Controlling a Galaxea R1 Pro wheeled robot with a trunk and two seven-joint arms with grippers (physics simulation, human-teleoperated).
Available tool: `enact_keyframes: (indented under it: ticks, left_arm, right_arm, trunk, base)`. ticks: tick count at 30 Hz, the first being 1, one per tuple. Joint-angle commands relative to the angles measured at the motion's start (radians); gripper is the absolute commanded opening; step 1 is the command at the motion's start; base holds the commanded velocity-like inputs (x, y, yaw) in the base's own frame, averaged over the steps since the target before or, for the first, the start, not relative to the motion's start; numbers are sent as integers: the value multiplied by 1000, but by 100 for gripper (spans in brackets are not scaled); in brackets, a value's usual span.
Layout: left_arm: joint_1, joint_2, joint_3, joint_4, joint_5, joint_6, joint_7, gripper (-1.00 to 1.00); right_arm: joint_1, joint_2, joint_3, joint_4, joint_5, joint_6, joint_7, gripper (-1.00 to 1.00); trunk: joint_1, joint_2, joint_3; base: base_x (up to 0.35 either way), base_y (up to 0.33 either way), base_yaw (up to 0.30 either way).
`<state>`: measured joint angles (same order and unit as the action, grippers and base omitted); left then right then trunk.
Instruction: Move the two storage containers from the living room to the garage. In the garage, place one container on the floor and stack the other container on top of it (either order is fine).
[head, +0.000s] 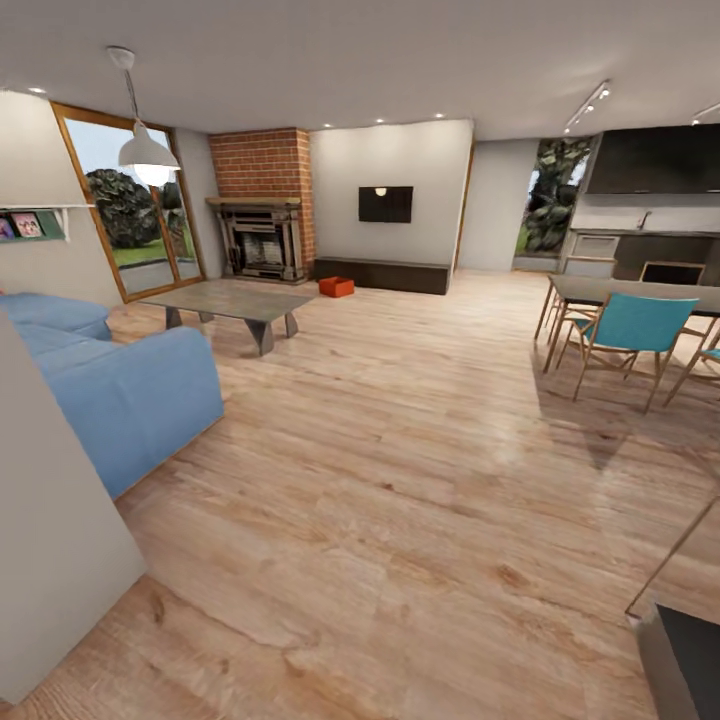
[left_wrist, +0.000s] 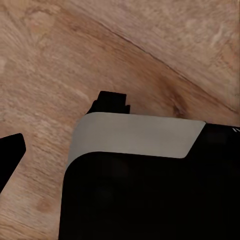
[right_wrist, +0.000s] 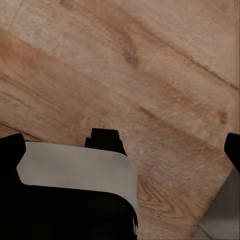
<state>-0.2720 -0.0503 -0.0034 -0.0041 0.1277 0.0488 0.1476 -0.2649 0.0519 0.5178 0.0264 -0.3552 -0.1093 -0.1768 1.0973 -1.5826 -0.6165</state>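
In the head view, one orange-red storage container (head: 336, 287) sits on the light wood floor far across the living room, just in front of the left end of a long dark bench (head: 385, 274). Whether it is a single bin or two stacked I cannot tell at this distance. Both wrist views look down at wood planks over the robot's black and grey body. My right gripper (right_wrist: 120, 147) is open and empty, with its black fingertips (right_wrist: 11, 145) at opposite picture edges. One fingertip (left_wrist: 10, 152) of my left gripper (left_wrist: 120, 155) stands far out at the picture's edge, so it reads as open and empty.
A blue sofa (head: 130, 390) and a white wall corner (head: 50, 520) stand close on the left. A grey coffee table (head: 235, 300) and a brick fireplace (head: 265, 200) lie beyond. A dining table with a teal chair (head: 635, 325) is on the right. A dark object (head: 690, 650) is at the lower right.
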Motion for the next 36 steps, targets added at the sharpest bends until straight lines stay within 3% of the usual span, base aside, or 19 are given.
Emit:
enact_keyframes:
  ticks: [1,10,36]
  left_arm:
    - [-1,0,-1,0,9,3,3,100]
    - [-1,0,-1,0,9,3,3,100]
    - [-1,0,-1,0,9,3,3,100]
  right_arm:
    - [-1,1,8,3,-10,-6,-1,100]
    - [-1,0,8,3,-10,-6,-4,100]
    - [-1,0,8,3,-10,-7,-6,100]
  trunk:
    - [1,0,-1]
    - [1,0,-1]
    - [1,0,-1]
  base:
    - [322,0,265]
    - [323,0,235]
    - [322,0,7]
